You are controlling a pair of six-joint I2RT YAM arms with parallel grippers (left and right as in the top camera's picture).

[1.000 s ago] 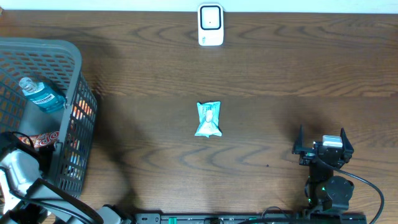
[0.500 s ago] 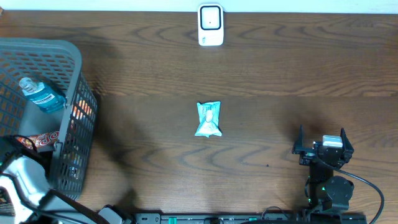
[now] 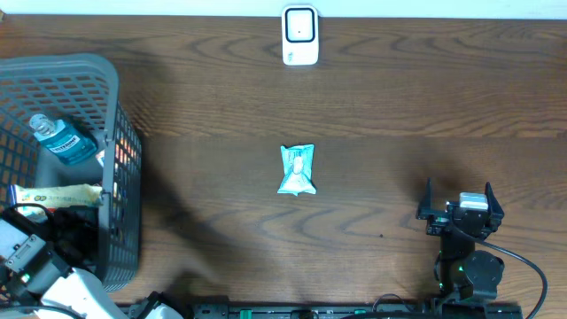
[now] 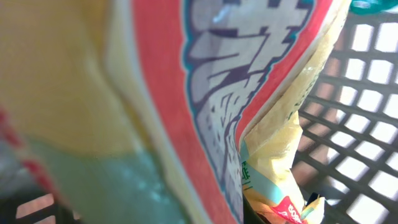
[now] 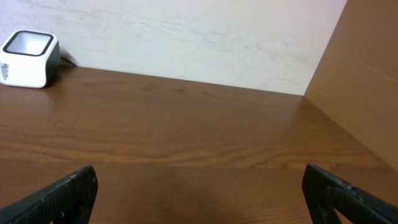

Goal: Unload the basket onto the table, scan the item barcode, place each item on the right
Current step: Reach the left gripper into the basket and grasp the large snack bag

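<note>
Left gripper (image 3: 35,213) sat at eight o'clock in basket (image 3: 112,89), clenched, seemingly on a packet (image 3: 62,194). Right gripper (image 3: 461,211), five o'clock, gaped empty. Pouch (image 3: 297,169) lay centre; scanner (image 3: 300,35) stood at twelve.

Ahead-left of the right fingers (image 5: 68,193) lies the pouch (image 3: 297,169), the scanner (image 5: 28,59) beyond it; the basket (image 3: 112,97) holds the bottle (image 3: 64,142) and the snack bag (image 3: 58,195).

Overhead: straight down, far off, takes in the whole worktop (image 3: 354,106) plus basket (image 3: 111,106) at left. Left wrist: jammed against a packet (image 4: 205,93) inside the basket, mesh at right, very near. Right wrist: low over worktop, looks past right tool (image 5: 199,177) toward wall (image 5: 186,37). Shared with overhead: scanner (image 3: 300,35), worktop.
</note>
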